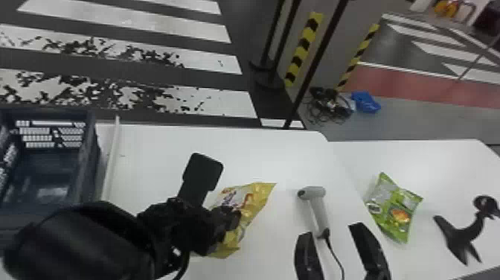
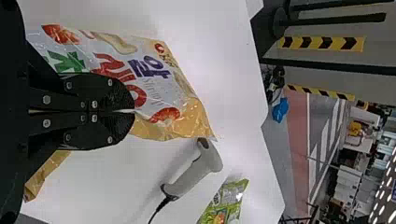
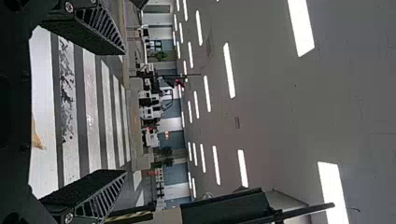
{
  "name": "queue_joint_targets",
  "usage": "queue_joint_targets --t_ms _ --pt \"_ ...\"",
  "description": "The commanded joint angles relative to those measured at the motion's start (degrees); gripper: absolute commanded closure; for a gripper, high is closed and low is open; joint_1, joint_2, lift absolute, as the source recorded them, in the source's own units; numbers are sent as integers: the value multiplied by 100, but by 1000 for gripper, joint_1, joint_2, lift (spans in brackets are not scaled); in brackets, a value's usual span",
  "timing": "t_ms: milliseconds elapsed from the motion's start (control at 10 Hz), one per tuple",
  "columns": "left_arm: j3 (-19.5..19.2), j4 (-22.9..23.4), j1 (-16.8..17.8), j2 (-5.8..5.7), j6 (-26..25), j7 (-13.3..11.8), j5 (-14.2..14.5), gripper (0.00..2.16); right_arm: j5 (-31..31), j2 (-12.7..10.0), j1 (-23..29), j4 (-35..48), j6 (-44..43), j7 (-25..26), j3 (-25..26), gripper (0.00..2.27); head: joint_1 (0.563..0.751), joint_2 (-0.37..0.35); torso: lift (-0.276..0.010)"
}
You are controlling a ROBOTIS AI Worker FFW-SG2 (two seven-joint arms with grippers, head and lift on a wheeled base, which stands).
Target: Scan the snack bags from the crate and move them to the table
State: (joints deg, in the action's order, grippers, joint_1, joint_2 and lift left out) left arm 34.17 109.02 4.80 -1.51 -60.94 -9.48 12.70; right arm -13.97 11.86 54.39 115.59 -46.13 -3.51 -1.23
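Pinching a yellow bag (image 1: 257, 197) in its jaws, the left gripper (image 1: 232, 219)

Ceiling lights (image 3: 229, 70) and crosswalk stripes (image 1: 130, 19) mark a big indoor hall.

White table (image 1: 156, 149): open strip along far edge, from slim pale bar (image 1: 111, 156) to rounded far right corner. Obstacles, left end: dark-blue, slot-walled plastic crate (image 1: 87, 164). Middle: yellow-and-white foil snack bag (image 1: 256, 197), black left gripper (image 1: 227, 220) at it. Near right edge: grey pistol-shaped scanner (image 1: 318, 212), black cable (image 1: 336, 257) trailing nearward. Between bag and scanner: one narrow bare lane.
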Motion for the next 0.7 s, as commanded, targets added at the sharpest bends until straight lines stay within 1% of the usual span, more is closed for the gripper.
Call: queue_joint_targets --t_ms 0,100,200,500,600 --pt "142 -258 56 81 104 -27 -21 2128 0 0 2 7 -14 0 0 87 695 -350 -95" --pt "212 -416 82 151 192 -36 -83 2128 0 0 19 16 -14 0 -9 87 695 -350 -95" --pt "221 -601 117 166 262 -80 -127 2128 0 9 37 25 -67 0 0 87 695 -350 -95" --pt "362 -970 214 166 490 -159 -145 2128 -9 9 54 34 -85 0 18 87 695 -350 -95" --pt "467 -970 214 166 526 -151 -136 2128 -9 9 46 34 -85 0 18 87 695 -350 -95"
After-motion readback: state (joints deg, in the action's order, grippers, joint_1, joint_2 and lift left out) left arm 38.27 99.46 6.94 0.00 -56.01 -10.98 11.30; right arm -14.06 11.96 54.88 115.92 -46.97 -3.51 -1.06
